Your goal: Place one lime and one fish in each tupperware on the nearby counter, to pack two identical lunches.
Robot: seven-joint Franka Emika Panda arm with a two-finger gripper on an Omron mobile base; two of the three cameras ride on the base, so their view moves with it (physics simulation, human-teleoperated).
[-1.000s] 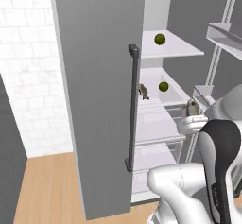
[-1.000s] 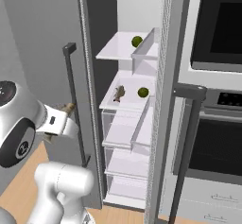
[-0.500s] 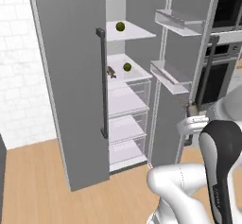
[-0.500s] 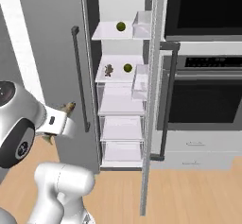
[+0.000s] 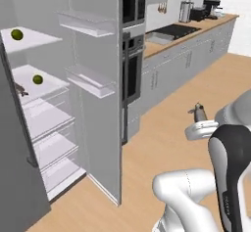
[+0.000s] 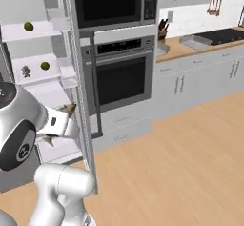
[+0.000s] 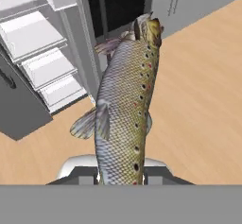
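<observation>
My gripper (image 7: 121, 177) is shut on a grey-brown speckled fish (image 7: 125, 109), which stands up from the jaws. From the base cameras the same fish (image 5: 198, 110) (image 6: 68, 108) pokes out of the hand, over the wooden floor beside the open fridge. In the fridge, one lime (image 5: 17, 34) (image 6: 28, 26) lies on the upper shelf. A second lime (image 5: 37, 79) (image 6: 45, 66) lies one shelf down, next to a second fish (image 5: 19, 89) (image 6: 26, 71). A light-grey tupperware (image 6: 192, 41) (image 5: 158, 38) sits on the tan counter (image 6: 177, 51) (image 5: 196, 30) far off.
The open fridge door (image 5: 95, 99) with its shelves stands close on the left. A built-in oven (image 6: 121, 77) with a microwave above is beside the fridge. A black cooktop (image 6: 223, 35) lies on the counter past the tupperware. Wooden floor (image 6: 190, 163) stretches toward the counter.
The whole picture has swung: the base has turned away from the fridge toward the oven and the counter. The fish stays in my shut gripper.
</observation>
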